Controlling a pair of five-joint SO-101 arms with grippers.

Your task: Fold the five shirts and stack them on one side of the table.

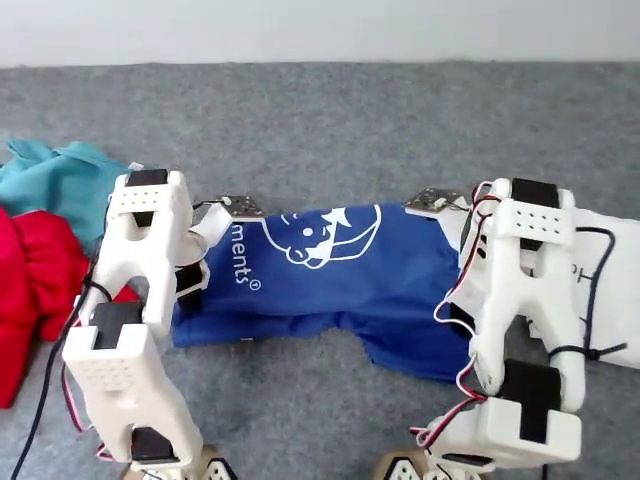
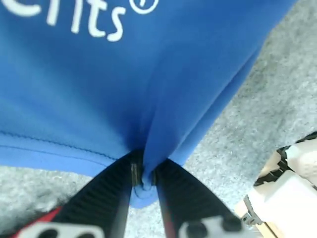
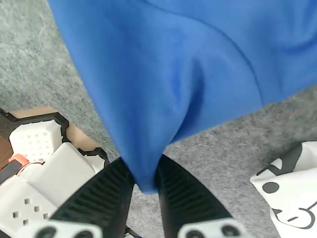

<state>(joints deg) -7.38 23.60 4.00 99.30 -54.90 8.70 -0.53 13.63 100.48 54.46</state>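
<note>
A blue shirt (image 1: 330, 275) with white print lies spread across the middle of the grey table, between the two arms. My left gripper (image 2: 142, 181) is shut on a pinched fold at the blue shirt's (image 2: 148, 74) hem, at the cloth's left end in the high view. My right gripper (image 3: 145, 181) is shut on a hanging fold of the blue shirt (image 3: 188, 64), at its right end. In the high view both grippers are hidden under their white arms. A white shirt (image 1: 610, 290) with black print lies at the right edge, and its corner (image 3: 290, 196) is beside the right gripper.
A red shirt (image 1: 35, 285) and a teal shirt (image 1: 55, 180) lie bunched at the left edge. The grey carpet-like table (image 1: 330, 120) stretches behind the blue shirt. Both arm bases stand at the near edge.
</note>
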